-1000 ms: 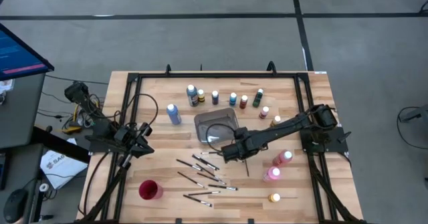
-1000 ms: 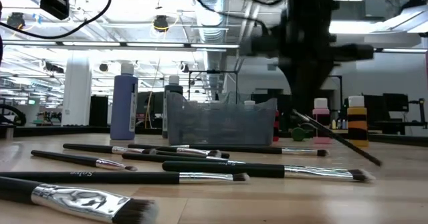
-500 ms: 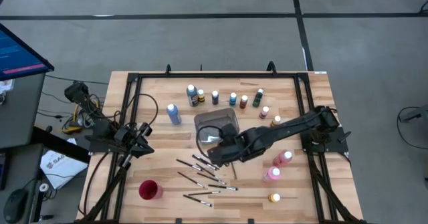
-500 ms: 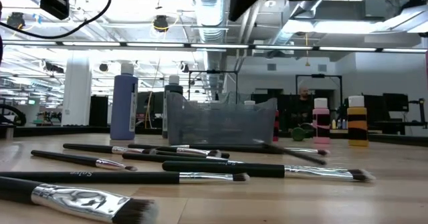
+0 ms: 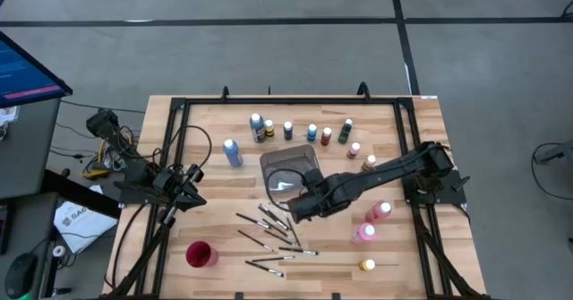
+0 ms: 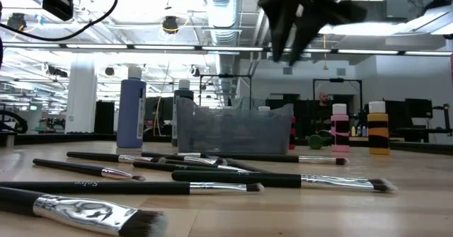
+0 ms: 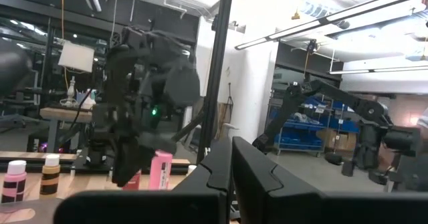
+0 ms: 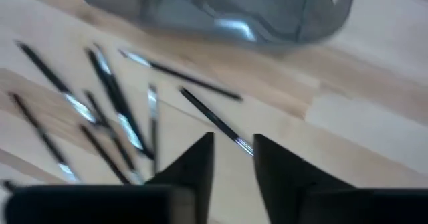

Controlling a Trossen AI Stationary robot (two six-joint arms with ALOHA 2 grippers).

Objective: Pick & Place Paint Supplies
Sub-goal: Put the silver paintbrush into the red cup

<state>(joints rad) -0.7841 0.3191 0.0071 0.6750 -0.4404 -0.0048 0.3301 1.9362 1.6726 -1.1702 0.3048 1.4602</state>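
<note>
Paintbrushes (image 5: 273, 231) lie scattered on the surface (image 5: 215, 192) just in front of the grey tray (image 5: 289, 167), where the right gripper (image 5: 294, 212) hovers part-open and empty, seemingly poised over them; the left gripper (image 5: 190, 176) waits shut.

Count, placed from the grey metal tray (image 5: 288, 163): twelve pale-capped paint bottles (image 5: 232, 152) around it; roughly ten thin dark paintbrushes (image 5: 269, 237) just below; one red cup (image 5: 200, 254) lower left.
</note>
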